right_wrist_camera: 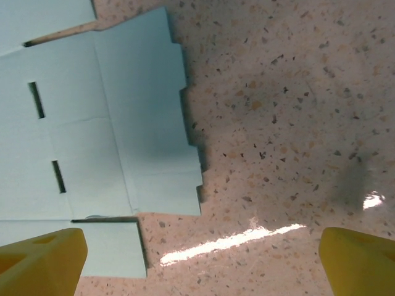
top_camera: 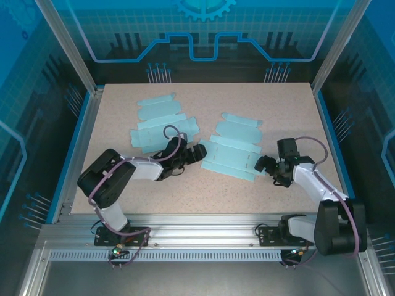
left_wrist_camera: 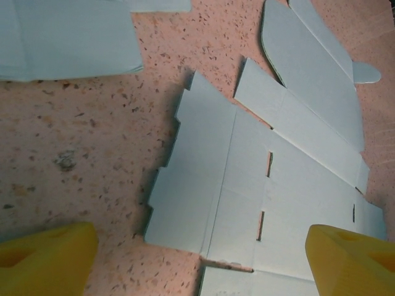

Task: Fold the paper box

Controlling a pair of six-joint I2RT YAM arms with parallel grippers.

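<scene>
top external: two flat pale-blue sheets on the speckled table (top_camera: 123, 185). The target blank (top_camera: 231, 151) lies centre frame and the spare blank (top_camera: 162, 120) up-left of it. Nothing is folded yet.
left gripper (top_camera: 199, 152): jaws wide apart and empty, just beside the target blank's left edge.
right gripper (top_camera: 264, 164): jaws wide apart and empty, just off the blank's lower-right corner.
risk, slide: the blank lies flat with no raised lip. I'd expect a push from one side, with nothing pinning the other, to skate it toward the spare blank.
risk, missed pinch: the right jaws sit mostly over bare table, so closing there likely catches a corner at best.
risk, bad crease: lifting a panel off its score line would kink the card, and thin stock won't recover.
risk, scrape: to get under the edge the fingertips must ride the tabletop, and too steep an approach jams them.
left wrist adds: slots (left_wrist_camera: 269, 163) and score lines across the panels, detail too fine for the overhead view, plus the spare blank's corner at upper left of frame.
right wrist adds: stepped edge (right_wrist_camera: 191, 123) of the blank in the left half, and a glare streak (right_wrist_camera: 234, 240) on bare table to the right.
overhead adds: both arms and both sheets in one layout, which neither wrist camera gives.
</scene>
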